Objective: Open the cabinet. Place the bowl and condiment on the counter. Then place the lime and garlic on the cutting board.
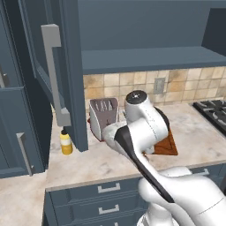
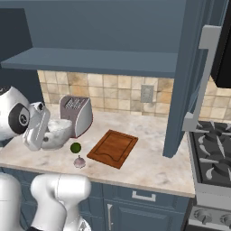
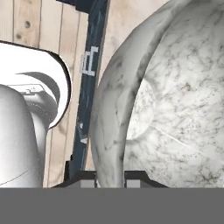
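Note:
The cabinet (image 2: 113, 27) stands open, with one door (image 1: 48, 66) swung out at the left and the other (image 2: 189, 76) at the right. My gripper (image 3: 109, 177) is shut on the rim of the marble bowl (image 2: 57, 131), which is low over the counter (image 2: 149, 167) in front of the toaster; I cannot tell if it touches. The yellow condiment (image 1: 66, 142) stands on the counter beside the left door. The lime (image 2: 76, 147) and the garlic (image 2: 79, 161) lie on the counter just left of the cutting board (image 2: 113, 148).
A grey toaster (image 2: 76, 113) stands against the tiled wall behind the bowl. A gas stove (image 2: 212, 149) borders the counter on the right. Drawers (image 1: 108, 198) run below the counter's front edge. The open doors jut out over the counter at both ends.

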Robot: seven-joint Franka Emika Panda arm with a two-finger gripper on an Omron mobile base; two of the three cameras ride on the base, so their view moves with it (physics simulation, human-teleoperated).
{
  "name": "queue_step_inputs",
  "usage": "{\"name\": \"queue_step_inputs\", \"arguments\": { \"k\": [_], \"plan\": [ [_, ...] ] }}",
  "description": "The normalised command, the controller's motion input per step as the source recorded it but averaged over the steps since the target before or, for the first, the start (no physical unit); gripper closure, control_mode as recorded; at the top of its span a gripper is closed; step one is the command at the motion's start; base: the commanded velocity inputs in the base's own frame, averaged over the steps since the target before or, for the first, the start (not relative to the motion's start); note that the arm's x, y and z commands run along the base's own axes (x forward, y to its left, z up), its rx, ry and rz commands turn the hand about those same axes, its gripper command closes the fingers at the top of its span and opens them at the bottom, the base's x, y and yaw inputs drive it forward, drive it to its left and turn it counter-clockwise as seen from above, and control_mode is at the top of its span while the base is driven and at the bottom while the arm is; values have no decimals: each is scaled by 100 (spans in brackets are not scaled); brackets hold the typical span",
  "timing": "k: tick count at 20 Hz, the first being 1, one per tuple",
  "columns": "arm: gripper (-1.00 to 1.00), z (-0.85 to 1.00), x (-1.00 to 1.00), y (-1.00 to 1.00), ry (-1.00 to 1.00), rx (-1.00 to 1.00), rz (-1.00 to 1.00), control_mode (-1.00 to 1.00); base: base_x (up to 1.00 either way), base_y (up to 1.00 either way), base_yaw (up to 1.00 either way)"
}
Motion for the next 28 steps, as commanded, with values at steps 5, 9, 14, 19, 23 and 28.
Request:
{"name": "queue_step_inputs", "arguments": {
  "k": [5,9,14,19,23,28],
  "plan": [
    [100,-63,36,61,8,-18,21,-100,0,0,0],
    [100,-59,41,44,1,-7,19,-100,0,0,0],
    [100,-38,35,9,0,4,14,-100,0,0,0],
    [100,-24,35,2,0,11,11,-100,0,0,0],
    [100,-31,35,0,0,12,10,-100,0,0,0],
    [100,-39,23,8,0,8,10,-100,0,0,0]
  ]
}}
